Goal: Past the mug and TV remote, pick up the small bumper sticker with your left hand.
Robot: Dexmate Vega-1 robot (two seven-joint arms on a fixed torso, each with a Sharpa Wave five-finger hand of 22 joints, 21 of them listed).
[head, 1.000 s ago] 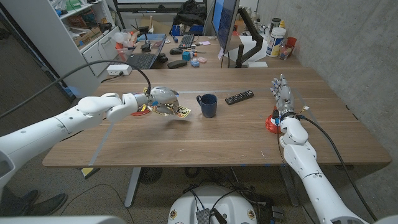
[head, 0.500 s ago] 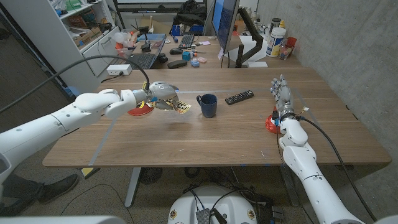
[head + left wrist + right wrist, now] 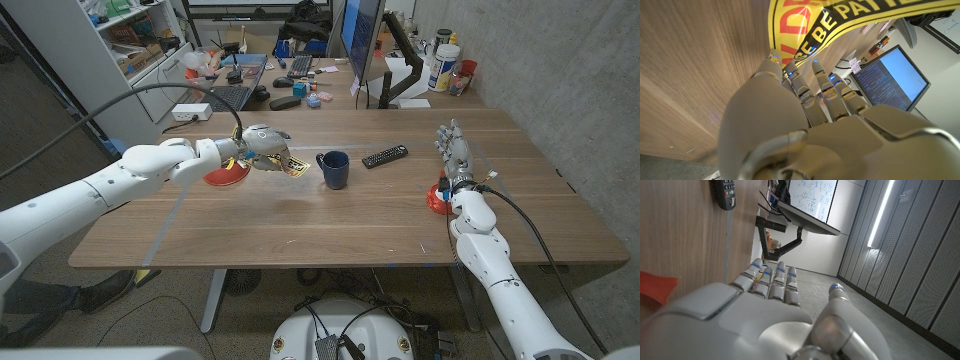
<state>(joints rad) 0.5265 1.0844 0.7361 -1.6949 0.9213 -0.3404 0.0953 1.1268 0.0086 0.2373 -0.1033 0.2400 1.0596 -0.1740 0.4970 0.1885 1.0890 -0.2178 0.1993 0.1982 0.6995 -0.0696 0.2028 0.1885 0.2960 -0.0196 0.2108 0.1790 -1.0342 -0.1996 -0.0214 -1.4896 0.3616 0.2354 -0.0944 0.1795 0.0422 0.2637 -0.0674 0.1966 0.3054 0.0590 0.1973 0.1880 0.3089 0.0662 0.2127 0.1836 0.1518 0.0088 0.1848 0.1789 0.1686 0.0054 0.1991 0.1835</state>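
Gripping the yellow bumper sticker (image 3: 840, 20) in my left hand (image 3: 262, 148), lettering partly reads "BE PAT"; right hand (image 3: 455, 152) open, fingers pointing forward.

Yellow bumper sticker (image 3: 291, 167) hangs above the table, just left of the dark mug (image 3: 334, 169).

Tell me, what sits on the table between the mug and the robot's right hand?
The TV remote lies there, between the mug and the right hand, apart from both; the head view shows it.
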